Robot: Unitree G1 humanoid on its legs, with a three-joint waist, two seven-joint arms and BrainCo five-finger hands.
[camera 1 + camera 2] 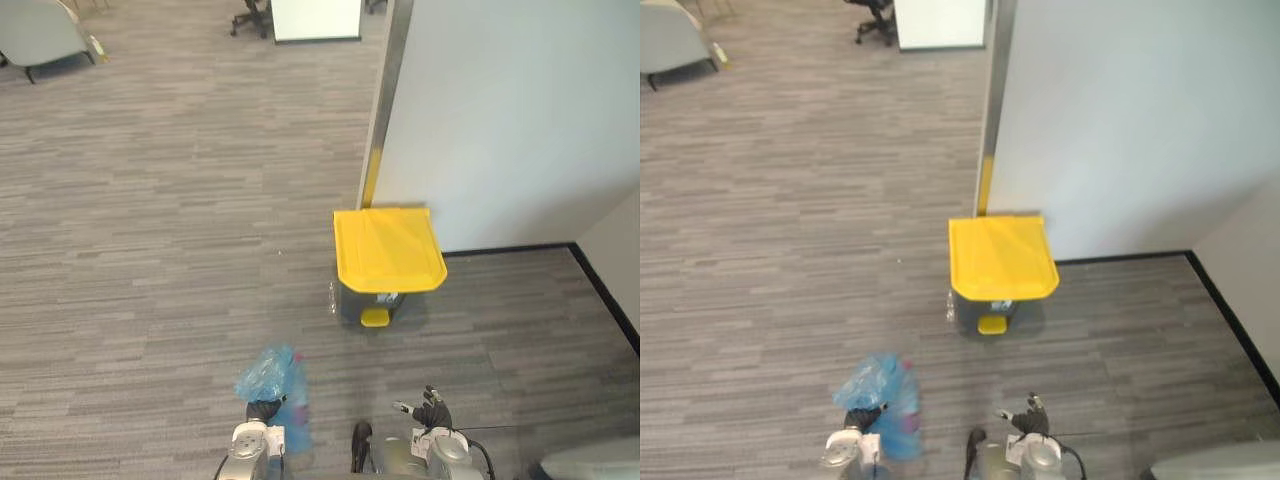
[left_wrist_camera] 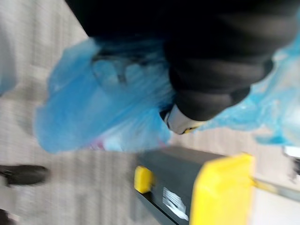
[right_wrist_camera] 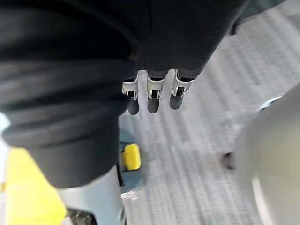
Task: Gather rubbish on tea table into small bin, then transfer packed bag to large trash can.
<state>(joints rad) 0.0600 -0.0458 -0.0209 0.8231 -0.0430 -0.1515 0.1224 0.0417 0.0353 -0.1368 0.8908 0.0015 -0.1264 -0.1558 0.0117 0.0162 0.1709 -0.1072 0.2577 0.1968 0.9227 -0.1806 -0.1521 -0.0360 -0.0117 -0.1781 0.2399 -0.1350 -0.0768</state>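
Note:
The large trash can [image 1: 389, 250] has a dark grey body, a shut yellow lid and a yellow pedal [image 1: 375, 317]. It stands on the carpet against the white wall. My left hand [image 1: 264, 411] is low in the eye views, left of the can and well short of it. It is shut on the bunched neck of a filled blue plastic bag [image 1: 271, 381], which hangs from it [image 2: 93, 108] above the floor. The can [image 2: 180, 187] lies just past the bag in the left wrist view. My right hand [image 1: 430, 409] is open and holds nothing, its fingers [image 3: 150, 96] relaxed over the carpet near the pedal [image 3: 131, 157].
A white partition wall [image 1: 500, 120] with a black baseboard runs behind and to the right of the can. A grey armchair [image 1: 40, 35] and an office chair [image 1: 250, 15] stand far off. A pale rounded object [image 1: 590, 460] sits at the lower right corner.

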